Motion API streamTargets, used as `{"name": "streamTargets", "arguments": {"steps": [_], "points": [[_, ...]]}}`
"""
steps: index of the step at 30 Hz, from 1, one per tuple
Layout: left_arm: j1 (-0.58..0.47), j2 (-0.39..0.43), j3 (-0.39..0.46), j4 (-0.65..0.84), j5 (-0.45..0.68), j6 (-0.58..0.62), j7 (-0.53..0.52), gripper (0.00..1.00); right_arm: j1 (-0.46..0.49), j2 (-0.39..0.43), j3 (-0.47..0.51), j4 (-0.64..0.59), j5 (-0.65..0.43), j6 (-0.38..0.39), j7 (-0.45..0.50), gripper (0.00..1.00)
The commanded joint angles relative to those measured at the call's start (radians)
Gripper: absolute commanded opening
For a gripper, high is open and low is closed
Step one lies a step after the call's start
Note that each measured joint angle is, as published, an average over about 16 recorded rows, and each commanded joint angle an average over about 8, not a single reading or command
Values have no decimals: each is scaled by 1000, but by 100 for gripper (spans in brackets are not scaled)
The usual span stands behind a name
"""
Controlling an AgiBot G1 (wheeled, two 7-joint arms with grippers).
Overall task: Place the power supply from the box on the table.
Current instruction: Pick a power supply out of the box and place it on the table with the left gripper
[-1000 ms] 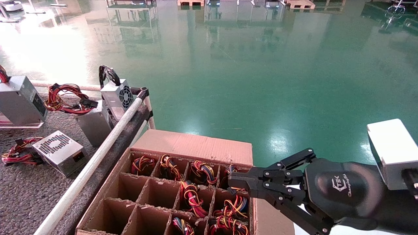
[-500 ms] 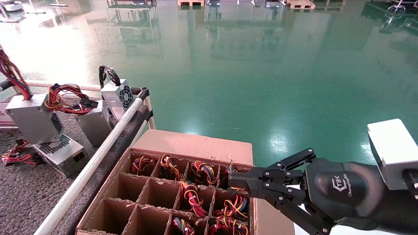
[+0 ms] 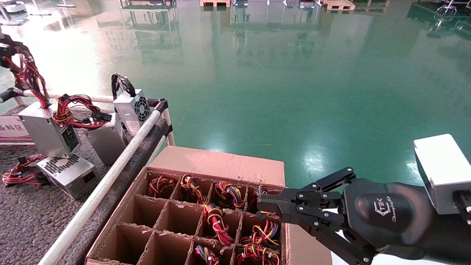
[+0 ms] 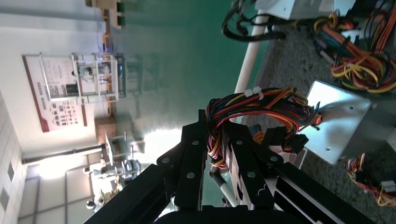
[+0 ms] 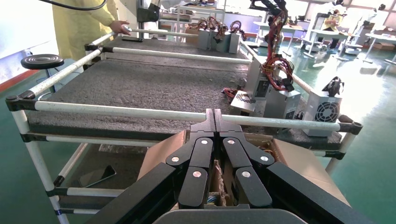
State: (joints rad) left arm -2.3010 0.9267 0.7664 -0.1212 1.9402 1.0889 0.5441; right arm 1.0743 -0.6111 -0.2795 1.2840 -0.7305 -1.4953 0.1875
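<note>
The power supply [image 3: 48, 132], a silver-grey metal brick, hangs tilted by its red, yellow and black wire bundle [image 3: 27, 73] at the table's [image 3: 22, 221] far left. Its lower end is over a perforated unit; I cannot tell if they touch. My left gripper [image 4: 215, 135] is shut on the wire bundle [image 4: 261, 105], with the metal body [image 4: 341, 123] below it. The brown box [image 3: 217, 165] with its grid of cells stands beside the table. My right gripper [image 3: 263, 204] is shut on nothing, hovering over the box's right side, and also shows in the right wrist view [image 5: 214, 114].
A perforated unit [image 3: 68, 173], a fan-grille unit [image 3: 132, 106] and another plain unit [image 3: 106, 141] with loose wires [image 3: 73, 110] crowd the table's far corner. The white pipe rail [image 3: 110, 173] separates table and box. Several box cells hold wire bundles [image 3: 217, 221]. Green floor lies beyond.
The held power supply has moved rightward from the left edge and swung more upright over the perforated unit, its wires drawn up higher. The right arm has not moved.
</note>
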Motion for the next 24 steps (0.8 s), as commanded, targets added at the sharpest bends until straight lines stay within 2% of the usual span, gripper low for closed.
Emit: {"name": "streamTargets", "arguments": {"steps": [1,11,24], "points": [[3,5,1,-5,-4,6,-2,0,0,0,0,0,0,0,0,0],[17,27,-2,-38,-28,3,-8,0,0,0,0,0,0,0,0,0],[30,56,5,-48,-38,-76,-23,0,0,0,0,0,0,0,0,0]]}}
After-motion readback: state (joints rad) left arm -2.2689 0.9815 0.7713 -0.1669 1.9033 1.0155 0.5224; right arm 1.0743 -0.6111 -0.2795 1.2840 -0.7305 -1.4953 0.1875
